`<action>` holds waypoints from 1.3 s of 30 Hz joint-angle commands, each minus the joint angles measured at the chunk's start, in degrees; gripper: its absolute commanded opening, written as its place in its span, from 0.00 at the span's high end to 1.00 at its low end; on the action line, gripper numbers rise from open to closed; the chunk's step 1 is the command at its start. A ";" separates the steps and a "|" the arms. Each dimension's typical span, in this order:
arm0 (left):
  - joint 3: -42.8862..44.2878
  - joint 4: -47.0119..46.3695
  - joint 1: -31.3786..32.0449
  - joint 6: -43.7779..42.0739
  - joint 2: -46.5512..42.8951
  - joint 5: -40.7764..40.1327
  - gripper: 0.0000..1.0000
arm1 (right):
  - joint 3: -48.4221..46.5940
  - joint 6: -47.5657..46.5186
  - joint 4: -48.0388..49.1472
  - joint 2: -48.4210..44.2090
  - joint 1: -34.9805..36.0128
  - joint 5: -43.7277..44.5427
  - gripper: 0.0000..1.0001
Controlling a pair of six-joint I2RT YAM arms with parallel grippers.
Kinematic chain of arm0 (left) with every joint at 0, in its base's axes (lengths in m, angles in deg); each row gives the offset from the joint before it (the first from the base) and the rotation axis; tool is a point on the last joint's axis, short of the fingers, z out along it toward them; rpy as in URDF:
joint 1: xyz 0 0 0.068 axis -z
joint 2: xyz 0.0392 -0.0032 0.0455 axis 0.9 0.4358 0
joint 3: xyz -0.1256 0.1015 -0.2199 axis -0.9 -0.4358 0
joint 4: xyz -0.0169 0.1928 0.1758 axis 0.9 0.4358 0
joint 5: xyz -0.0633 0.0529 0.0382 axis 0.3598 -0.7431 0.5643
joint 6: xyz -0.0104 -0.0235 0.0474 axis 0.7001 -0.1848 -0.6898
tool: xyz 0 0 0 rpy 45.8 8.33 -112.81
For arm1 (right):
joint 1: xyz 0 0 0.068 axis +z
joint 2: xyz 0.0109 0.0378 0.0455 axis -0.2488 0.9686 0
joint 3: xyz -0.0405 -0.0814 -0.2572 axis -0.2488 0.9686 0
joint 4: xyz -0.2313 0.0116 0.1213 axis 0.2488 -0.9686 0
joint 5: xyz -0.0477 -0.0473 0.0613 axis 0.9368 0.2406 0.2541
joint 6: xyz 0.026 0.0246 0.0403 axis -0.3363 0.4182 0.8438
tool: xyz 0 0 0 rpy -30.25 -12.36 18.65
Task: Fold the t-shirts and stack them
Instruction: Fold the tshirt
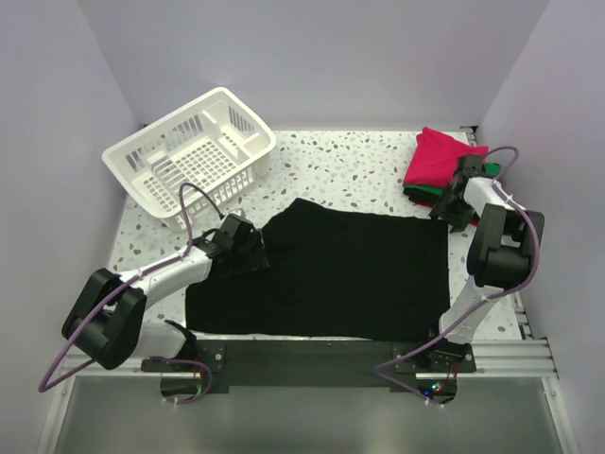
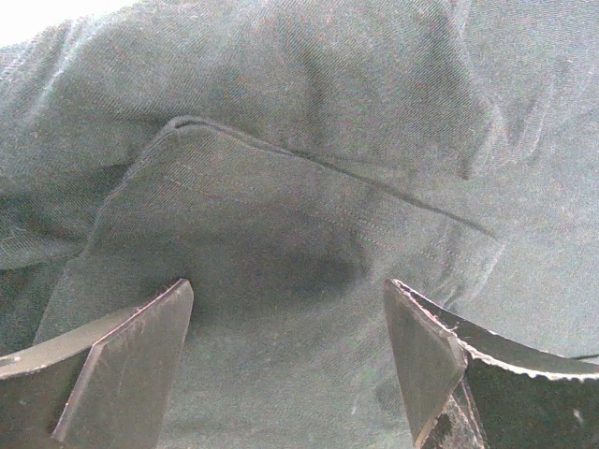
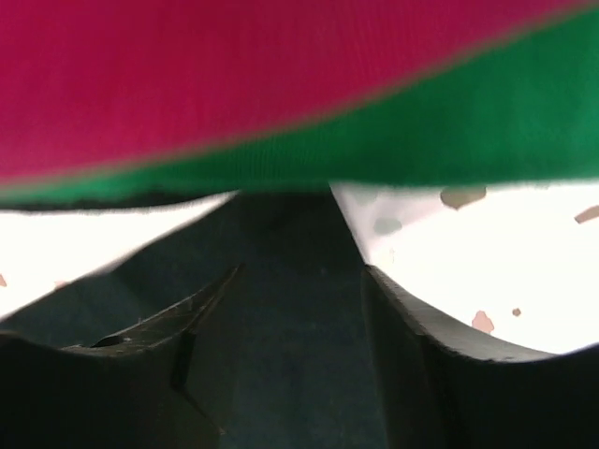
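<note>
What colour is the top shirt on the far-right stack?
The top shirt is magenta-pink, clearest in the top external view.

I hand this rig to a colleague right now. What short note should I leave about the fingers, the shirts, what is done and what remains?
Left gripper: fingers open over the left sleeve area of the large black t-shirt, holding nothing.
Right gripper: at the folded stack, dark cloth between its fingers; grip unclear.
Stack, far right corner: magenta t-shirt on top, green t-shirt beneath.
Done: those are folded.
Left: fold the black one and stack it.
</note>
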 commanded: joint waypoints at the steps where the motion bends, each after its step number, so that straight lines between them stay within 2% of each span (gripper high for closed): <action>1: -0.33 3.32 -0.49 0.71 0.81 0.11 0.12 | -2.85 -0.52 3.84 1.48 -0.03 2.40 0.46; 19: 3.72 6.22 -0.49 -0.52 1.51 -0.86 0.11 | -1.80 -1.39 9.20 6.93 -0.12 1.62 0.57; 21: 3.98 6.57 -0.49 -0.69 1.60 -0.86 0.11 | -1.80 -1.66 9.46 7.72 -0.21 1.70 0.61; 22: 4.15 6.58 -0.49 -0.87 1.69 -0.86 0.11 | -1.80 -1.57 9.46 7.90 -0.21 1.70 0.69; 24: 4.77 6.92 -0.49 -1.40 1.69 -1.38 0.11 | -1.71 -1.66 9.38 8.25 -0.30 1.44 0.78; 25: 5.64 7.19 -0.49 -2.09 1.78 -2.08 0.11 | -1.80 -1.66 9.12 8.34 -0.21 1.35 0.83; 29: 10.20 9.12 0.21 -5.52 1.78 -5.32 0.11 | -1.71 -1.92 8.15 7.91 -0.21 1.52 0.88; 35: 20.22 9.21 3.11 -12.38 4.41 -9.20 0.11 | -1.19 -1.83 6.13 5.89 -0.21 1.88 0.89; 39: 24.98 5.62 4.52 -15.89 9.15 -9.21 0.11 | -0.39 -1.57 5.25 4.39 -0.21 1.70 0.90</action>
